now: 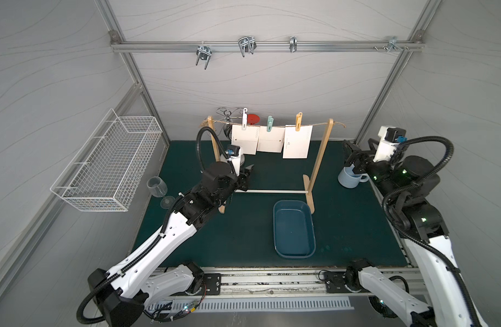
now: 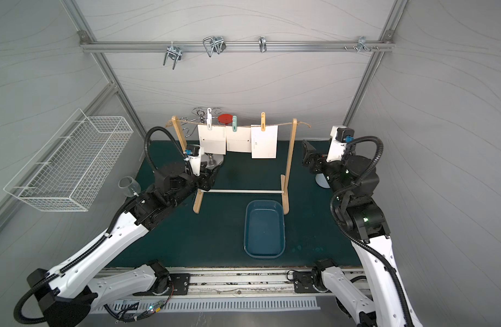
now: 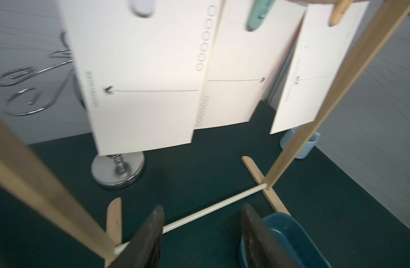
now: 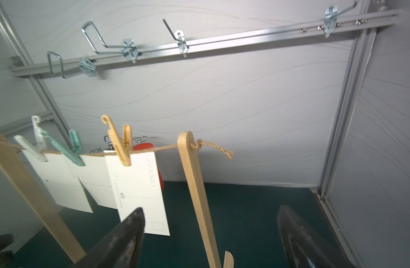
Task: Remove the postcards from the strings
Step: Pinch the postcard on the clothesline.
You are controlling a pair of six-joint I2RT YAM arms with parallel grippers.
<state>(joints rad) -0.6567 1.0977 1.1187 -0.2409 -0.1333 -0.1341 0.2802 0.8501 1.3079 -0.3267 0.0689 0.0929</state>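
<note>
Showed cards (image 1: 270,140) pegged to string (image 1: 314,124); looked light, bendy, best pinched at a lower corner. Held nothing in left jaws or right jaws, both parted.

Matt, smooth paper in the three white rectangular postcards (image 1: 245,140). Rough, frayed fibre in the thin tan jute twine (image 4: 162,147). Smooth pale wood in the two flat uprights (image 1: 320,158). Smooth plastic in the white, teal and orange clothespegs (image 4: 115,141). Shiny chrome metal in the round-based wire stand (image 3: 106,171). Matt dark green table covering (image 1: 243,235). Faint sheen on the dark blue rectangular plastic tray (image 1: 293,229).
</note>
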